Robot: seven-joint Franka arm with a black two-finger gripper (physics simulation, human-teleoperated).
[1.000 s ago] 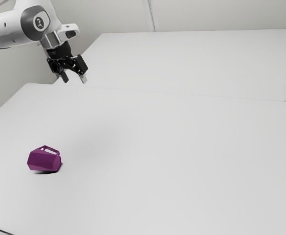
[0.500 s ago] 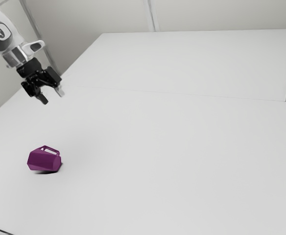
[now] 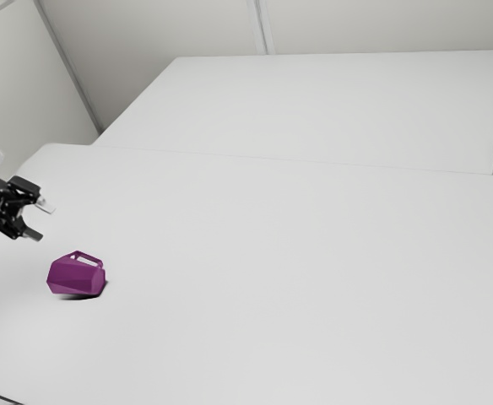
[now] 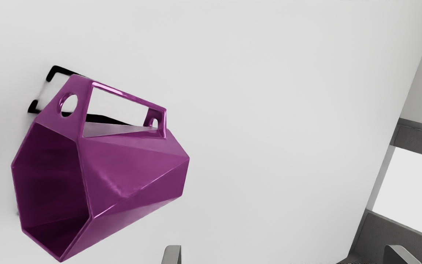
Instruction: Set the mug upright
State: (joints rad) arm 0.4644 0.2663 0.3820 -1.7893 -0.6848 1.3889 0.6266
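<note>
Where I look down through the wrist view, I see the mug (image 4: 134, 165) lying on its side on the counter (image 3: 314, 295). It is shiny and purple, with flat sides and sharp edges, like a cut stone. Its mouth (image 4: 50, 179) is wide open and has corners, and the inside is a darker purple. The handle (image 4: 123, 94) has straight bars, with a big gap in the middle and a round hole near each end. A black shadow (image 4: 101, 118) lies by the handle.

In the exterior view, my end effector (image 3: 42, 222) is up above the mug, toward the exterior view's left, and apart from it. Its two fingers (image 4: 172, 256) are wide apart, and it is empty.

I count one mug, one mouth, one handle, one big gap, two round holes, one end effector and two fingers.
</note>
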